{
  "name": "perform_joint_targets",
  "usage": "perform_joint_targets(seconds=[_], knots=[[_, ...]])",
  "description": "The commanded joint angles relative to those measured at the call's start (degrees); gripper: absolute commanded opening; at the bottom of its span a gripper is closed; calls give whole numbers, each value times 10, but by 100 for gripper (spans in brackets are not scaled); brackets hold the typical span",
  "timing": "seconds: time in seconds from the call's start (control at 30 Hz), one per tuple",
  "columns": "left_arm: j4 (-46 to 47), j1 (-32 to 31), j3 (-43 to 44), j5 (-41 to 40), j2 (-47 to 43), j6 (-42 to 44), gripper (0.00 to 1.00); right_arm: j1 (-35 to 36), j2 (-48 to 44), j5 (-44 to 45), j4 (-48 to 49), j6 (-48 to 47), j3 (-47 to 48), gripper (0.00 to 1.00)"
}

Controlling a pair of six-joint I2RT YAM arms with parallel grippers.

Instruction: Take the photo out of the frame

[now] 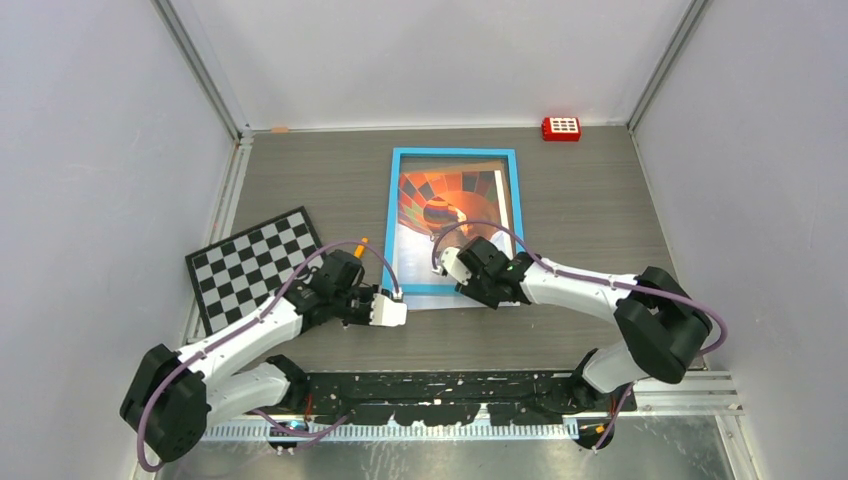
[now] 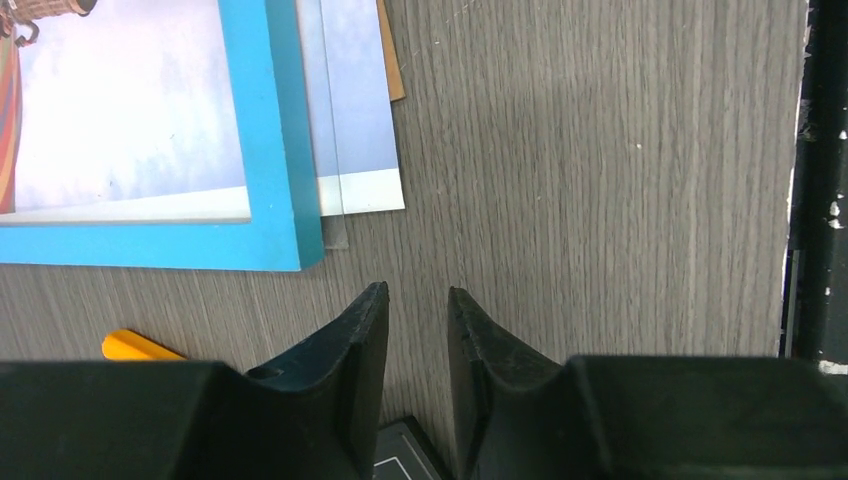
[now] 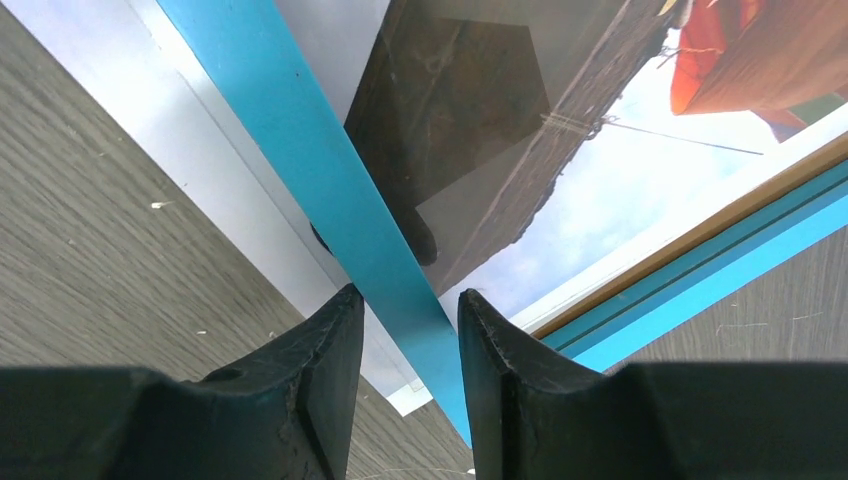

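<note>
The frame [image 1: 455, 153] lies face up at the middle of the top view, its thin blue border around the photo [image 1: 447, 200] of an orange-red balloon. At the frame's lower edge a white strip of the photo sticks out past the border. The upper left of the left wrist view shows you the same: the print and a clear sheet [image 2: 335, 232] jut past the blue corner, with a sliver of brown backing [image 2: 392, 50] above them. The right gripper [image 1: 445, 268] sits at that lower edge, its jaws astride the blue bar; you cannot tell whether they pinch it. The left gripper [image 1: 400, 312] hangs just lower left of the frame's corner, over the bare table [image 1: 580, 220], jaws parted by a narrow gap and holding nothing. A chequered board [image 1: 255, 265] lies at the left, a red block [image 1: 561, 128] sits at the top right, and a small orange piece [image 1: 361, 241] lies between board and frame.
</note>
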Motion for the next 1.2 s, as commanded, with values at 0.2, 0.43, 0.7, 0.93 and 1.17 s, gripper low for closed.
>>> perform_joint_targets(seconds=[0.2,0.43,0.7,0.93,1.17], knots=[[64,-28,-18,14,16,26,25,-12,24,-5,24,-1,30,44],[183,-86,-57,-49,43,-2,24,-16,31,-31,15,9,26,44],[326,-130,-109,-116,74,5,33,-37,37,-67,-4,29,34,45],[408,-143,-143,-137,125,38,36,-65,65,-122,-48,31,60,44],[466,-149,-152,-175,136,41,33,-80,92,-166,-78,29,80,43]])
